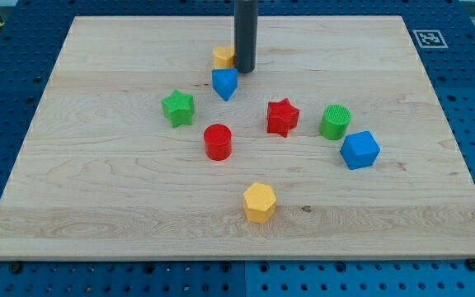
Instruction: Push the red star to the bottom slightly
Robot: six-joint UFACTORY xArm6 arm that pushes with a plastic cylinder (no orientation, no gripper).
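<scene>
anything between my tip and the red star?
Camera view: bare wood between my tip and the red star. The blue block sits just left of that line.

Desk (97,206): pale wood
Green star (178,108): the view's left
Red cylinder (218,141): below the blue block (225,83)
Small yellow block (223,57): near the top
Green cylinder (335,121): just above the blue cube (359,150)
Yellow hexagon (260,202): lowest
</scene>
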